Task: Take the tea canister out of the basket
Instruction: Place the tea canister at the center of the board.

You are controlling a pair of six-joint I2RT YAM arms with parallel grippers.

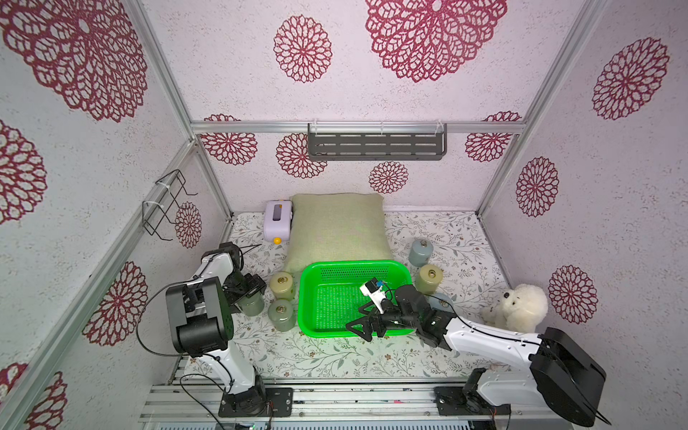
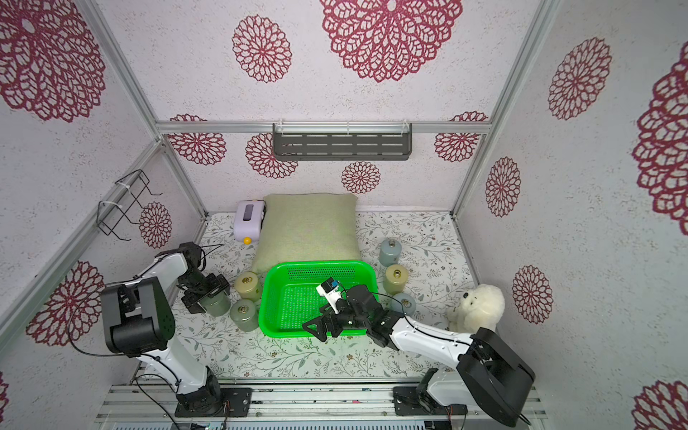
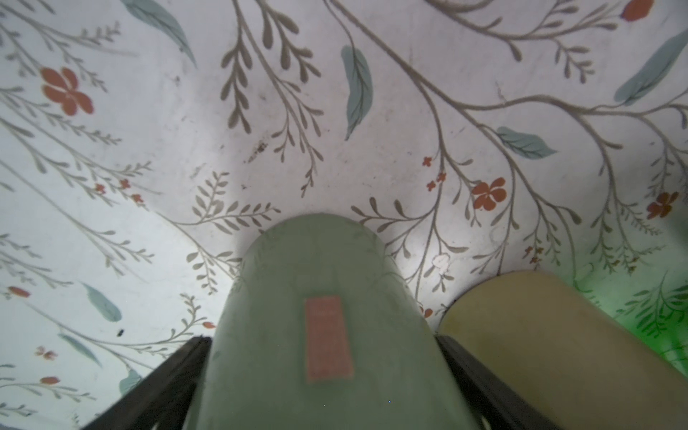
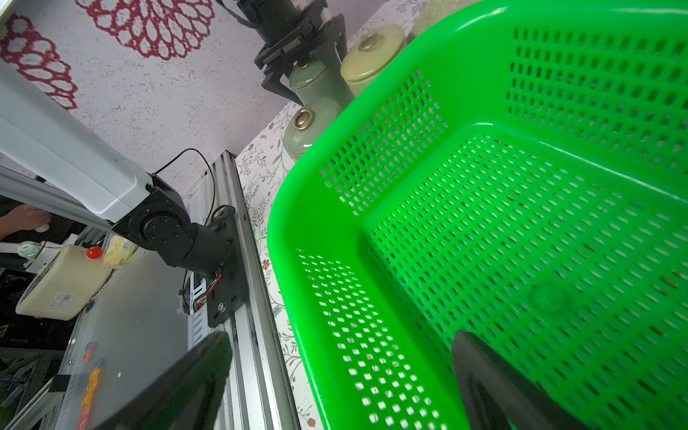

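The basket (image 1: pixel 302 301) is empty. The pale green tea canister (image 1: pixel 252 307) stands upright on the desk (image 1: pixel 335 357) at the basket's nine o'clock, clear of the rim. My left gripper (image 3: pixel 324 338) brackets it from above, fingers close against both sides; whether they press, I cannot tell. The right gripper (image 4: pixel 338 348) straddles the six o'clock rim, fingers spread wide, probably to steady the basket.
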